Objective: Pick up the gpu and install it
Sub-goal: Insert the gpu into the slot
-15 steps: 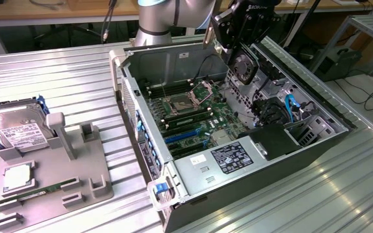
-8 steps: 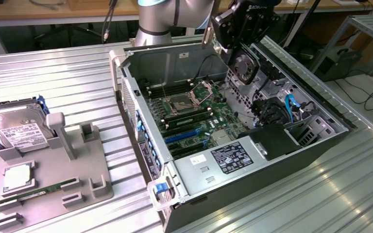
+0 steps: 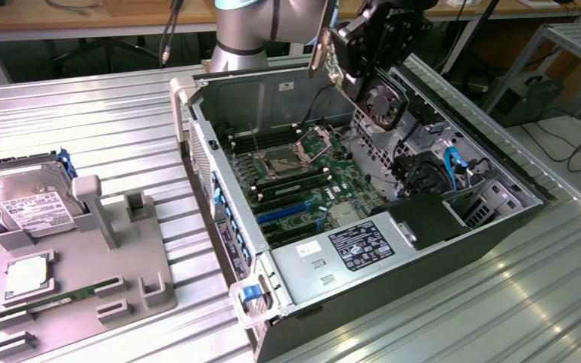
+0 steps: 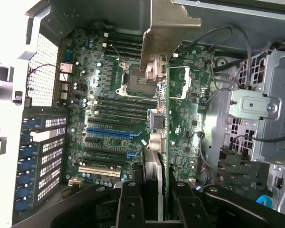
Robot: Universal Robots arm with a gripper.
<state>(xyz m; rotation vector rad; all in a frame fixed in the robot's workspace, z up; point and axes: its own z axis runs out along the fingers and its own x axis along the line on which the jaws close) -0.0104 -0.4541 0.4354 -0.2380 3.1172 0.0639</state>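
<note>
Exterior view: my claw [image 3: 366,53] is in the upper part of the frame, above the open computer case [image 3: 270,98], and it is clamped on the gpu [image 3: 383,102]. The card hangs under the claw over the motherboard [image 3: 301,174]. Its long axis goes slanted, from the pale bracket [image 3: 322,49] down toward the exterior view's right. The blue slot [image 3: 285,212] lies lower in the frame, toward the exterior view's left, well apart from the card.

Wrist view: the gpu [image 4: 156,121] sits edge-on between my two fingers [image 4: 130,204] and runs away from the claw [image 4: 154,211] to the bracket [image 4: 171,28]. The blue slot [image 4: 111,133] lies beside this edge line and across it. So I judge the card is not yet lined up with the slot.
</note>
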